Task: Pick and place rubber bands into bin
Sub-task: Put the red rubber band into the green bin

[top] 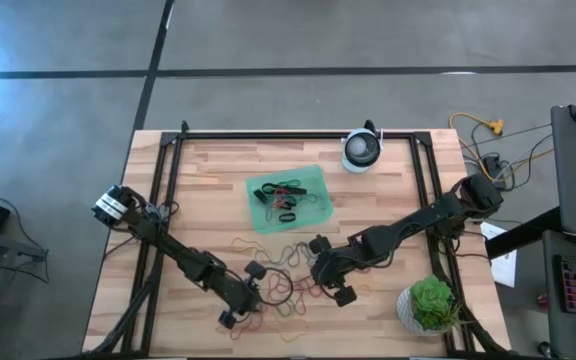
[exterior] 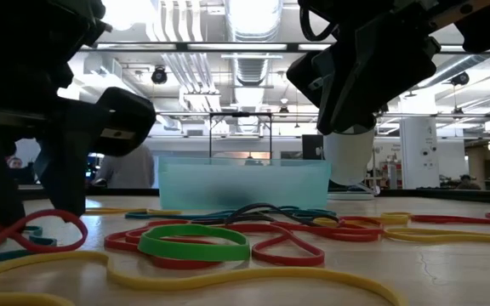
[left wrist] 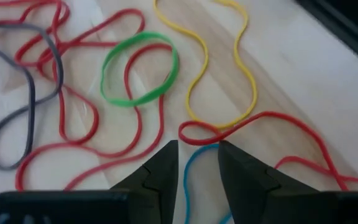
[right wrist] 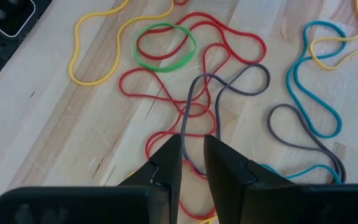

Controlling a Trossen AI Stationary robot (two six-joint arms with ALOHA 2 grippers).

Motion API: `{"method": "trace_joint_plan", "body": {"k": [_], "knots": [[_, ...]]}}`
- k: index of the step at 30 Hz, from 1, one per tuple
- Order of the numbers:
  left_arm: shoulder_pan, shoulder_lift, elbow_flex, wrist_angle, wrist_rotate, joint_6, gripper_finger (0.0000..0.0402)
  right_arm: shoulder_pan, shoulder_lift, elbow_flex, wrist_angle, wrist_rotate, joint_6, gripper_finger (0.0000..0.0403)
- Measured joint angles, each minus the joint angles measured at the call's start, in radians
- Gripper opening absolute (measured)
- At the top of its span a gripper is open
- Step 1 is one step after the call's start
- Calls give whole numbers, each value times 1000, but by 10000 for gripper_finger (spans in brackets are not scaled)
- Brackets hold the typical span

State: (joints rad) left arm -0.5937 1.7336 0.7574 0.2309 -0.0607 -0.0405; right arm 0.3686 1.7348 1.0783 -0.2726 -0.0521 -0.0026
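The right gripper (right wrist: 192, 155) hangs over the rubber bands (top: 286, 285) on the tabletop (top: 208, 190), in front of the bin (top: 290, 203). Its fingers stand narrowly apart well above a grey band (right wrist: 229, 99), not pinching it. The left gripper (left wrist: 197, 162), slightly open, holds nothing beside a blue band (left wrist: 194, 174).

Rubber bands (top: 288, 285) on table (top: 208, 200), bin (top: 290, 200) behind.
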Motion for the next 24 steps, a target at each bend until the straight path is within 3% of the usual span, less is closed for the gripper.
{"method": "trace_joint_plan", "body": {"k": [24], "knots": [[0, -1, 0, 67, 3, 54, 99, 0, 0, -4, 3, 2, -1, 59]]}}
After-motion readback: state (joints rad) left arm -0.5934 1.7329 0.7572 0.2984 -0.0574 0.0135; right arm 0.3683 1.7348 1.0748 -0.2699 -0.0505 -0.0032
